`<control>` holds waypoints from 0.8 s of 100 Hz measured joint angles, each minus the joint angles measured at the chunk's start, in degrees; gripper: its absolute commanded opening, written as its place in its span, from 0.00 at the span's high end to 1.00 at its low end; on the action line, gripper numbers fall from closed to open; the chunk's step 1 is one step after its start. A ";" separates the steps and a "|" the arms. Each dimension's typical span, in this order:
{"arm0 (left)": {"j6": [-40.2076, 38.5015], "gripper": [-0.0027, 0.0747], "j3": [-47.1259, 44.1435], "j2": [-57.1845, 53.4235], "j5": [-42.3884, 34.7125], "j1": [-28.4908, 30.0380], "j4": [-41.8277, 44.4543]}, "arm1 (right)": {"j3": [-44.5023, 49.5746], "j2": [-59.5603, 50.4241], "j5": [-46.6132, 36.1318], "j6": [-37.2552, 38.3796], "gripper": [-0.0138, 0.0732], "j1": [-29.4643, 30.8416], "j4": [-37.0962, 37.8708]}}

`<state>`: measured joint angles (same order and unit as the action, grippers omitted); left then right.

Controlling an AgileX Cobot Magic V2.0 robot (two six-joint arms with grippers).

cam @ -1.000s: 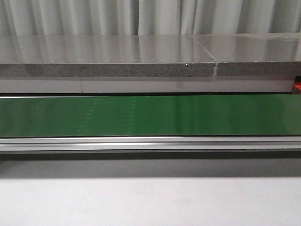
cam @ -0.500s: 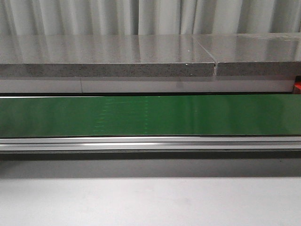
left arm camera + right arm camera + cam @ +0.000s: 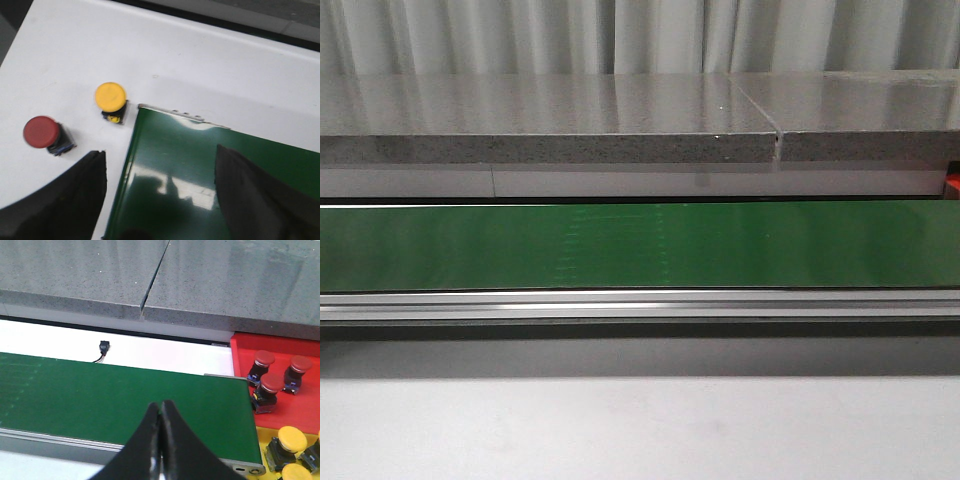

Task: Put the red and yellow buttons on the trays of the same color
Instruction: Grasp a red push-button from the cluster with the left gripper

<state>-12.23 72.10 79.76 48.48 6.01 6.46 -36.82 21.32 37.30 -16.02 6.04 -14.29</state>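
Observation:
In the left wrist view a yellow button and a red button sit on the white table beside the end of the green belt. My left gripper is open and empty above that belt end, apart from both buttons. In the right wrist view my right gripper is shut and empty over the green belt. Beyond the belt's end a red tray holds three red buttons, and a yellow tray holds several yellow buttons. No gripper shows in the front view.
The front view shows the long green belt with its metal rail, a grey stone slab behind it and white table in front. A small black plug lies on the white strip behind the belt.
A faint patch of marks on the green belt has drifted to the right in the front view. My left gripper has opened and moved sideways.

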 measured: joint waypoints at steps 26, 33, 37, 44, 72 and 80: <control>0.00 0.37 0.09 5.35 4.78 11.64 -4.13 | 0.00 0.00 0.00 0.00 0.92 0.00 0.00; 0.00 0.37 0.09 7.07 4.96 13.70 -4.51 | 0.00 0.00 0.00 0.00 0.92 0.00 0.00; 0.00 0.37 0.09 8.03 4.96 14.72 -4.64 | 0.00 0.00 0.00 0.00 0.92 0.00 0.00; 0.00 0.37 0.09 9.67 4.96 15.97 -4.74 | 0.00 0.00 0.00 0.00 0.92 0.00 0.00; 0.00 0.37 0.22 17.36 5.06 17.77 -4.89 | 0.00 0.00 0.00 0.00 0.92 0.00 0.00; 0.00 0.37 0.33 19.04 5.06 17.77 -4.99 | 0.00 0.00 0.00 0.00 0.92 0.00 0.00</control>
<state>-12.23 72.44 98.80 53.53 23.78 1.47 -36.82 21.32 37.30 -16.02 6.04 -14.29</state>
